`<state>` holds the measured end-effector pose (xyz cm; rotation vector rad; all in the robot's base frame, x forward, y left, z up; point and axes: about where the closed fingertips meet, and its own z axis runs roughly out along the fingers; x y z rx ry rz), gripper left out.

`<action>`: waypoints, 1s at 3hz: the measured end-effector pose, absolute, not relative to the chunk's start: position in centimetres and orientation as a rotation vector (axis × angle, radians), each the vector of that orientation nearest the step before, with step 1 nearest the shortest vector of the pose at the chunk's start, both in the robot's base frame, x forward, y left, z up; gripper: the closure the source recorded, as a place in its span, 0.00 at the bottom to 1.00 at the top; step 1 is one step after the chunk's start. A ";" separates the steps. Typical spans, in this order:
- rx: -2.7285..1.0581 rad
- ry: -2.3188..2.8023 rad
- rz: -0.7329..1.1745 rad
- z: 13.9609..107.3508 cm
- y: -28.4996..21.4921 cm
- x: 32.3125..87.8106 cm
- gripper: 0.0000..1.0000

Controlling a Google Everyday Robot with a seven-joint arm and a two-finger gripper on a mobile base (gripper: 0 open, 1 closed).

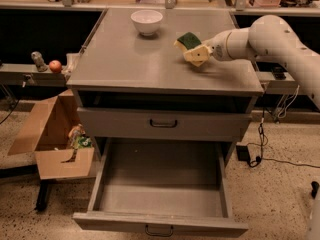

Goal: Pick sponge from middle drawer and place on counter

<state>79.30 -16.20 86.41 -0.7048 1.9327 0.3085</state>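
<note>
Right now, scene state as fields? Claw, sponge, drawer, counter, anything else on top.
claw: over the counter's right rear, shut on the sponge
sponge: in the claw, tilted, green face up; contact with the counter unclear
open drawer: lowest one, pulled out, bare floor showing
counter: grey cabinet top, carries the bowl
bowl: white, upright, at the rear, left of the sponge

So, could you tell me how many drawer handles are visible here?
2: one on the closed drawer front under the counter, one on the open middle drawer below it. The gripper holds the sponge over the counter.
</note>
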 end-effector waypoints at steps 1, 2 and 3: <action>-0.698 1.937 0.315 86.2 -16.3 79.4 0.77; -0.698 1.937 0.315 86.2 -16.3 79.4 0.55; -0.698 1.937 0.315 86.2 -16.3 79.4 0.23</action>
